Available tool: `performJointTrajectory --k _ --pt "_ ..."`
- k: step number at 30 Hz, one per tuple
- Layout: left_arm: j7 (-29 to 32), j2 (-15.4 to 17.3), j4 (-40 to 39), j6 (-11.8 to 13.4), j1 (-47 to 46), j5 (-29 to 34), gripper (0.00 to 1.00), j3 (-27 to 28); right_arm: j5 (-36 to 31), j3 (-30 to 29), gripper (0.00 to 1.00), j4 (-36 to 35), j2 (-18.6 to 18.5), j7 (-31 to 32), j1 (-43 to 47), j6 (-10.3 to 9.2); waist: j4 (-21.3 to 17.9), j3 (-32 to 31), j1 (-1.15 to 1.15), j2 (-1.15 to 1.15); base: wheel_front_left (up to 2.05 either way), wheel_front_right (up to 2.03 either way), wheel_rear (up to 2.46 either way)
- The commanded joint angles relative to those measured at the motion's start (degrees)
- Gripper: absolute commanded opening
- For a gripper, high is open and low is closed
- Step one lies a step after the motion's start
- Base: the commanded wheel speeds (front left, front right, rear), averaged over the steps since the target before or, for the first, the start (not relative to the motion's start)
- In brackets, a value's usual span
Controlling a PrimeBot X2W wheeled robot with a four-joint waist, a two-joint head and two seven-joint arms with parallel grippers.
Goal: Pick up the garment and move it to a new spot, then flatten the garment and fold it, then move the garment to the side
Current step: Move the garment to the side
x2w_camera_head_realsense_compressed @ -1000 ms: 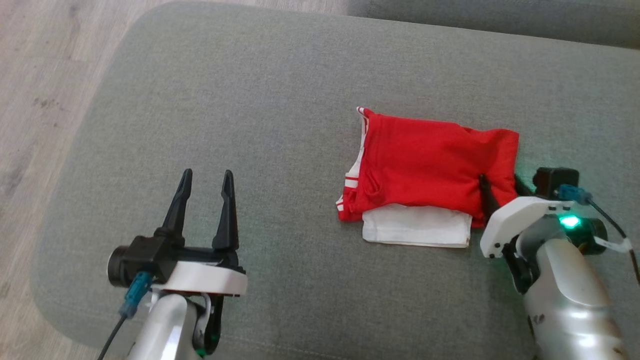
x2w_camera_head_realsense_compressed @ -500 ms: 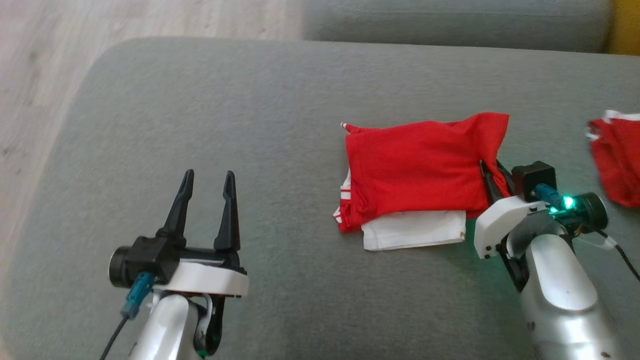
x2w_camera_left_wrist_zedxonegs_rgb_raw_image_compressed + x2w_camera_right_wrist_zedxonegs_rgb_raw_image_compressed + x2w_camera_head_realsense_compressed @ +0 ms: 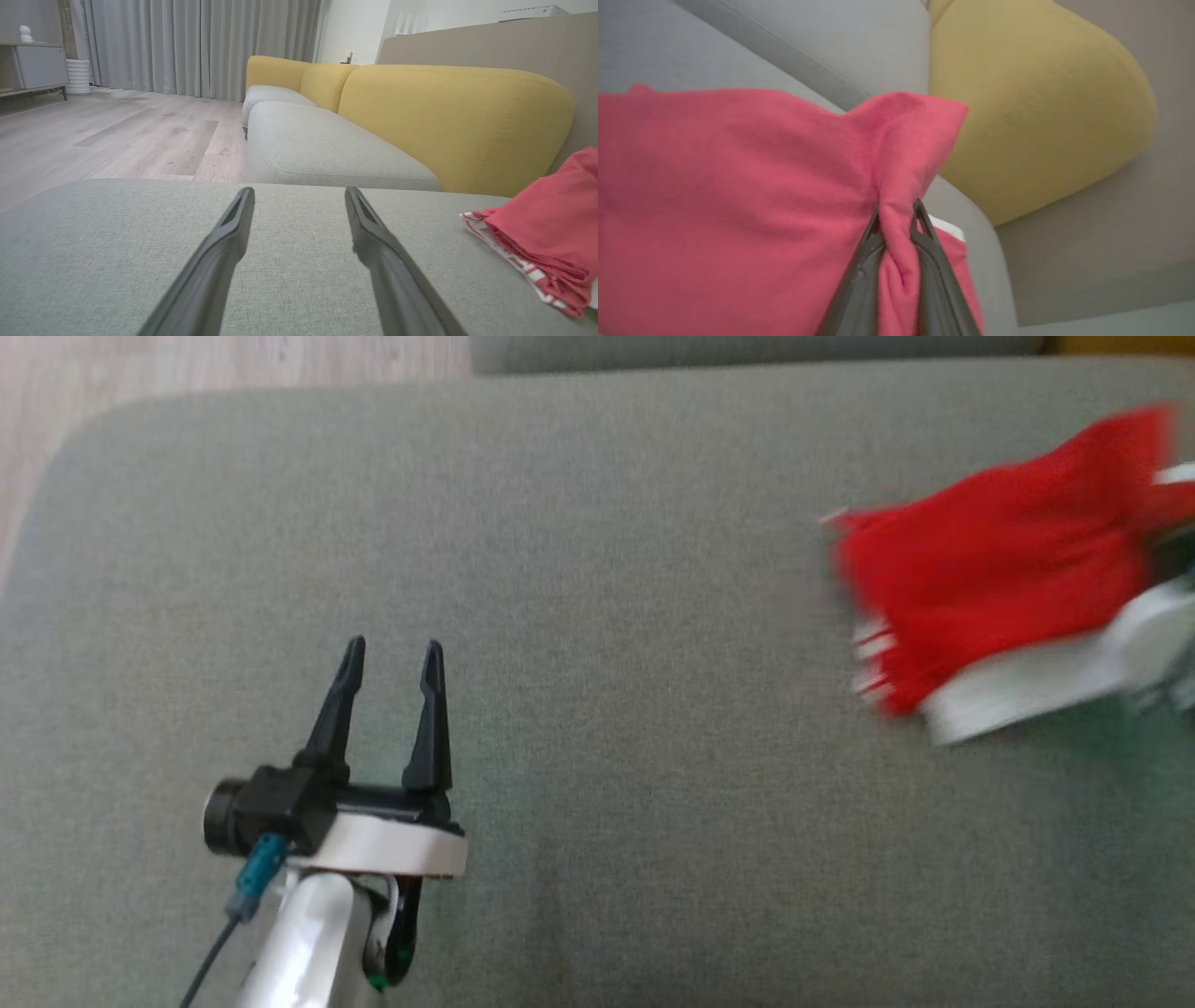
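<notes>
The garment [image 3: 999, 588] is a folded red piece with white trim and a white layer under it, blurred at the right of the grey sofa cushion [image 3: 597, 569]. In the right wrist view my right gripper [image 3: 897, 210] is shut on a bunched corner of the red garment [image 3: 738, 186], which hangs to its left. That arm's white wrist housing [image 3: 1153, 616] is a blur beside the cloth. My left gripper [image 3: 393, 649] stands open and empty over the cushion at the lower left, well apart from the garment [image 3: 551, 224], which lies to the right of its fingers [image 3: 299, 192].
A yellow backrest [image 3: 448, 116] runs behind the cushion, with a second grey seat [image 3: 317, 149] beyond it. Wooden floor [image 3: 117, 135] lies past the cushion's rounded left edge. In the right wrist view the yellow backrest [image 3: 1041, 107] is close behind the garment.
My right gripper has shut on the garment's right edge and pulled it up and to the right. The head view has shifted too. The left gripper has stayed open.
</notes>
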Motion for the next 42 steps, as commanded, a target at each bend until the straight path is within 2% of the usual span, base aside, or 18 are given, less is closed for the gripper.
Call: performJointTrajectory --k 1,5,10,15,23,24,25,26,34,40,41,42 --pt "-0.55 0.2 -2.0 -0.08 -2.79 -0.11 1.0 1.74 -0.18 -0.23 0.0 -1.61 -2.23 0.09 -2.11 0.37 -0.01 1.69 -0.01 0.0 0.0 0.0 0.0" --pt "-0.55 0.2 -1.72 -0.4 -3.54 -0.56 1.0 1.74 0.15 -6.28 0.0 0.66 -5.99 2.09 -4.98 0.37 0.57 3.95 -0.01 0.0 0.0 0.0 0.0" --pt "-0.55 0.2 -1.92 -0.53 -4.04 -1.29 1.0 1.54 -1.67 -12.29 0.0 2.37 -7.84 4.66 -6.07 0.37 1.27 5.64 -0.01 0.0 0.0 0.0 0.0" --pt "-0.55 0.2 -1.88 -0.89 -4.19 -0.78 1.0 2.36 -1.44 -17.12 0.0 2.11 -6.29 4.65 -5.93 0.37 1.32 6.47 -0.01 0.0 0.0 0.0 0.0" --pt "-0.55 0.2 -1.56 -1.32 -3.77 -0.25 1.0 3.05 -2.58 -19.79 0.0 0.01 -3.47 5.02 -4.88 0.37 0.92 6.02 -0.01 0.0 0.0 0.0 0.0" --pt "-0.55 0.2 -1.51 -1.33 -3.68 -0.24 1.0 3.03 -2.79 -20.13 0.35 -0.32 -3.11 5.07 -4.73 0.37 0.85 5.84 -0.01 0.0 0.0 0.0 0.0" --pt "-0.55 0.2 -1.44 -1.33 -3.61 -0.22 1.0 3.05 -2.98 -20.58 0.53 -0.67 -2.69 5.12 -4.62 0.37 0.77 5.64 -0.01 0.0 0.0 0.0 0.0" --pt "-0.55 0.2 -1.36 -1.33 -3.54 -0.21 1.0 3.08 -3.18 -21.19 1.0 -1.07 -2.24 5.14 -4.53 0.37 0.7 5.42 -0.01 0.0 0.0 0.0 0.0" --pt "-0.55 0.2 -0.72 -1.1 -1.92 -0.38 1.0 3.32 -3.3 -22.01 1.0 -4.62 2.65 2.96 -2.87 0.37 0.57 0.34 -0.01 0.0 0.0 0.0 0.0" --pt "-0.55 0.2 -1.16 -0.52 0.1 -0.24 1.0 3.9 0.92 -17.81 1.0 -10.09 10.85 -0.82 -2.12 0.37 0.63 -5.21 -0.01 0.0 0.0 0.0 0.0" --pt "-0.55 0.2 -1.16 -0.52 0.1 -0.24 1.0 3.9 0.92 -17.81 1.0 -10.09 10.85 -0.82 -2.12 0.37 0.63 -5.21 -0.01 0.0 0.0 0.0 0.0" --pt "-0.55 0.2 -1.22 -0.41 0.45 -0.21 1.0 3.97 2.0 -16.61 1.0 -11.27 12.56 -1.62 -1.76 0.37 0.77 -6.09 -0.01 0.0 0.0 0.0 0.0"
